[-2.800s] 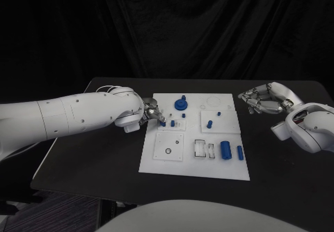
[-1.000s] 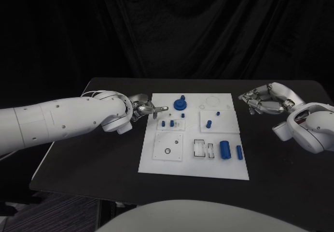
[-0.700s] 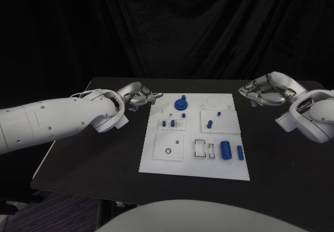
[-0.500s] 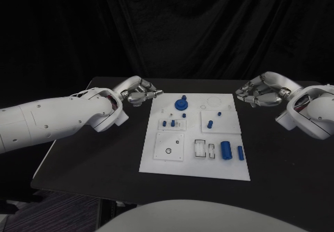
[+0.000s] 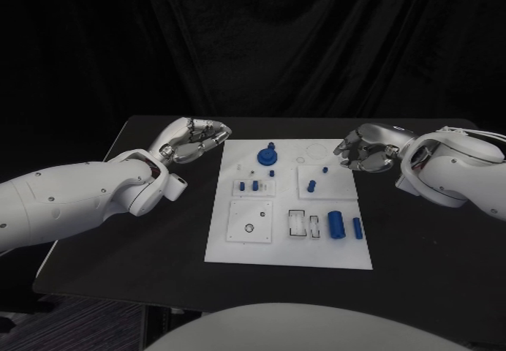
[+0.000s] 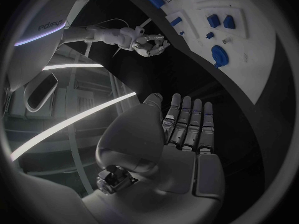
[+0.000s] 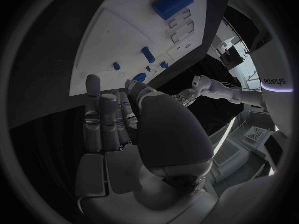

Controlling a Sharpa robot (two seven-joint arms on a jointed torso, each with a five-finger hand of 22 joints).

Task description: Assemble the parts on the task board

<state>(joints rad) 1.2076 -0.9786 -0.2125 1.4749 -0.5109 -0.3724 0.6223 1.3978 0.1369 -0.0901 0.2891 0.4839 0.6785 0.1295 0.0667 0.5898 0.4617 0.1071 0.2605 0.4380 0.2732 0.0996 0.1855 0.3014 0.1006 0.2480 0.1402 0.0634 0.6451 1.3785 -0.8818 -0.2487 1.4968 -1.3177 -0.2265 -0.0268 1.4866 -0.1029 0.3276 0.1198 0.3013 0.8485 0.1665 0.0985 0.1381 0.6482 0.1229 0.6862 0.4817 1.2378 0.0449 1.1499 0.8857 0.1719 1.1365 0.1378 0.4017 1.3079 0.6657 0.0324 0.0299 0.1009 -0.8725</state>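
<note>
While both the left hand (image 5: 196, 141) and right hand (image 5: 362, 149) hover empty with fingers loosely extended beside the task board (image 5: 284, 252), its small blue parts (image 5: 335, 224) look light, rigid, best pinched at their sides.

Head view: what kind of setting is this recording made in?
Probably a robot lab test bench: a black table against dark drapes, a white task board with small blue parts, and light strips seen from the wrist.

**Materials and Surface Finish**

Table (image 5: 126, 241): matt black, smooth. Task board (image 5: 284, 252): matt white plastic. Parts (image 5: 335, 224): smooth blue plastic. Left hand (image 5: 195, 140) and right hand (image 5: 364, 148): glossy silver metal. Arm shells: smooth white plastic, slight sheen.
</note>
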